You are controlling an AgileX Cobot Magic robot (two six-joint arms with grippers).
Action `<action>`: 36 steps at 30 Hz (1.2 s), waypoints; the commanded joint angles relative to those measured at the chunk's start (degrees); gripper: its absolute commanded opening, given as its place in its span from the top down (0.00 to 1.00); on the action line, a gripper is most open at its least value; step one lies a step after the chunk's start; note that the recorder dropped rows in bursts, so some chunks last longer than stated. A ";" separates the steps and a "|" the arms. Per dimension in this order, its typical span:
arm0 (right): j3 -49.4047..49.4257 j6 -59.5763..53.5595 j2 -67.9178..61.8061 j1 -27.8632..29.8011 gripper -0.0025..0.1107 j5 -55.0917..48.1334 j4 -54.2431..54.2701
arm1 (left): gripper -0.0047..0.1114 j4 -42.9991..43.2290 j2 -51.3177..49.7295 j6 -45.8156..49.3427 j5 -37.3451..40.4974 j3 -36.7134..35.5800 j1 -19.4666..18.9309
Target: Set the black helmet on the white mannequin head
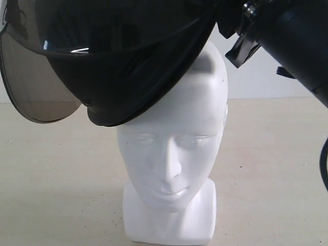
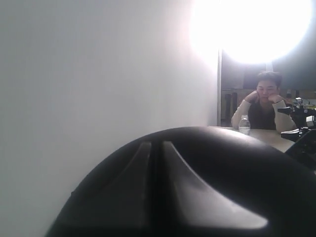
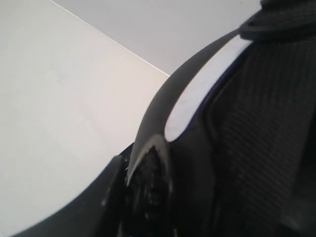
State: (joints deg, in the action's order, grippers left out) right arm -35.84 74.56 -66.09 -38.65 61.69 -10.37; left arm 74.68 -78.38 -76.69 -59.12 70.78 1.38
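Black helmet (image 1: 128,77) sits tilted over white mannequin head (image 1: 174,154), lower rim touching crown on exterior-view left, smoky visor (image 1: 36,92) hanging off that side. R gripper (image 1: 237,36) clamped on helmet rim, upper right. L gripper at the helmet, fingers close together

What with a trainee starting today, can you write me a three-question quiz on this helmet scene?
1. True or false: the black helmet sits level and fully down on the white mannequin head.
2. In the exterior view, the helmet's visor hangs toward: A) the left, B) the right, C) behind the head.
3. What does the mannequin head stand on?
Key: 1 false, it is tilted and leaves one side of the head's top bare; 2 A; 3 the table.
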 commanded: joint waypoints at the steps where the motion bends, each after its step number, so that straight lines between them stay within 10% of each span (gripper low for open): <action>1: -0.85 -6.17 5.56 0.84 0.98 3.19 2.58 | 0.92 3.30 -0.43 -0.49 -0.38 -0.10 1.16; 36: -0.85 -21.42 12.21 0.84 0.98 -23.02 3.80 | 0.92 9.35 -8.36 -1.52 -5.77 -0.34 6.33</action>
State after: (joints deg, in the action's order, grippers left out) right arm -35.76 61.95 -56.14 -38.80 35.09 -5.97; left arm 71.92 -84.39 -78.42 -64.26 71.78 5.41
